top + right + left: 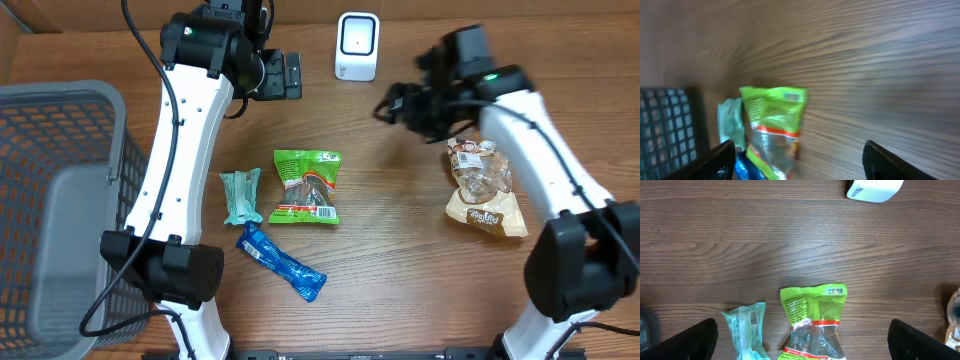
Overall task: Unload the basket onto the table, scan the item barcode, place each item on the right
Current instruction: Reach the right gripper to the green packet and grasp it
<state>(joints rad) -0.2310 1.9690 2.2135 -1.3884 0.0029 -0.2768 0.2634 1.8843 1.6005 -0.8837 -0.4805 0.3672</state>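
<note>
Items for scanning are found lying on the tabletop [400,260]: green packet [308,187], teal packet [241,195], blue packet [282,262] and beige bag [487,195], none at the white scanner [357,46]. Both the left fingers [690,340] and right fingers [715,162] are spread and empty. Grasp and presentation are still to be done

No wording legible anywhere, dark blue lettering on the white scanner [875,189] near the table's far edge cut off, fine print on the green packet [812,315] unreadable, barcode label on the teal packet [746,330], blurred lettering on the tan bag [487,215] toward the right edge
</note>
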